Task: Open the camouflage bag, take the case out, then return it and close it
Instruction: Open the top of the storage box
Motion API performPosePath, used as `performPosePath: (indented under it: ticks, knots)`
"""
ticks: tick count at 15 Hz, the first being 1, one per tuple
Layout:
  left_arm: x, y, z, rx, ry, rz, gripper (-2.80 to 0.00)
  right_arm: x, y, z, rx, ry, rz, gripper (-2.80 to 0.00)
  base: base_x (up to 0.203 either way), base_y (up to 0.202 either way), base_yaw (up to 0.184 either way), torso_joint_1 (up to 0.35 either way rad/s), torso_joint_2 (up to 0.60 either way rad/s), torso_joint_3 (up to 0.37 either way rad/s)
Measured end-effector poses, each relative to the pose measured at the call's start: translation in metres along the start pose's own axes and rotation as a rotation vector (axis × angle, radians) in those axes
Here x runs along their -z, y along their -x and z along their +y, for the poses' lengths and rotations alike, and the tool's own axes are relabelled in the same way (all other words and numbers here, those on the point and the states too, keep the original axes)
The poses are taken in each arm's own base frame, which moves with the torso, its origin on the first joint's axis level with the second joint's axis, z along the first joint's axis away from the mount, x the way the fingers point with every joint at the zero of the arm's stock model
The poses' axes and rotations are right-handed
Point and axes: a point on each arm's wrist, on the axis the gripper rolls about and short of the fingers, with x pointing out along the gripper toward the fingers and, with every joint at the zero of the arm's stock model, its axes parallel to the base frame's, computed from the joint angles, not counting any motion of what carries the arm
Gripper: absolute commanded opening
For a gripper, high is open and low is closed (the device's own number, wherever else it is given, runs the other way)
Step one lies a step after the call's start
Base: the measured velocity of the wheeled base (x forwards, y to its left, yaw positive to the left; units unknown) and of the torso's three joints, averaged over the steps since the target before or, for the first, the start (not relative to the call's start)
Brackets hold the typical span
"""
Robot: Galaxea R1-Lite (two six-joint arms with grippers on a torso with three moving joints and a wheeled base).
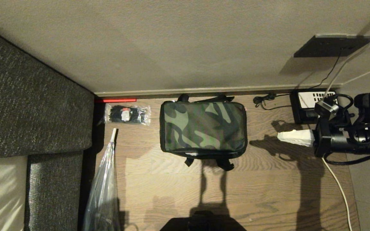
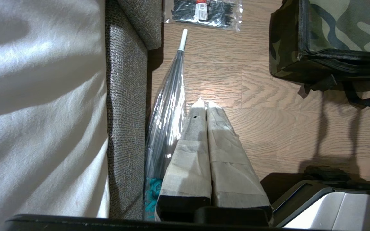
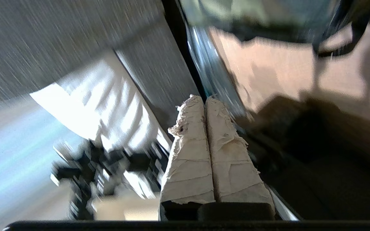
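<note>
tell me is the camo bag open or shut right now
Shut: the camouflage bag sits on the floor with its lid flat over the top, no red lining or interior showing.

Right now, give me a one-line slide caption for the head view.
Closed camouflage bag on the wood floor by the wall, right gripper shut beside it, telephone behind.
</note>
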Motion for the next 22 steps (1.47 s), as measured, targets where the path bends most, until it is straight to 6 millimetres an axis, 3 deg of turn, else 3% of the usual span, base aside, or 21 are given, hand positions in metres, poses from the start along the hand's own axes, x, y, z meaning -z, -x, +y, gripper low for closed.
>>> performPosePath:
  ticks: [5, 7, 13, 15, 19, 22]
  knots:
    - [0.0, 0.0, 0.0, 0.0, 0.0, 0.001, -2.8, 0.003, 0.004, 0.006, 0.006, 0.032, 0.008, -2.8, 0.0, 0.0, 0.0, 0.0, 0.0, 0.0]
    - [0.0, 0.0, 0.0, 0.001, 0.0, 0.0, -2.8, 0.007, -0.001, 0.0, 0.073, 0.069, 0.012, -2.8, 0.0, 0.0, 0.0, 0.0, 0.0, 0.0]
    - [0.0, 0.0, 0.0, 0.0, 0.0, 0.0, -2.8, 0.02, -0.039, -0.06, 0.716, 0.543, 0.123, -2.8, 0.0, 0.0, 0.0, 0.0, 0.0, 0.0]
    - [0.0, 0.0, 0.0, 0.0, 0.0, 0.0, -2.8, 0.021, -0.045, -0.066, 0.743, 0.529, 0.117, -2.8, 0.0, 0.0, 0.0, 0.0, 0.0, 0.0]
    - [0.0, 0.0, 0.0, 0.0, 0.0, 0.0, -2.8, 0.001, -0.072, -0.075, 0.673, 0.401, -0.186, -2.8, 0.0, 0.0, 0.0, 0.0, 0.0, 0.0]
    - [0.0, 0.0, 0.0, -0.001, 0.0, 0.0, -2.8, -0.001, -0.092, -0.065, 0.615, 0.4, -0.248, -2.8, 0.0, 0.0, 0.0, 0.0, 0.0, 0.0]
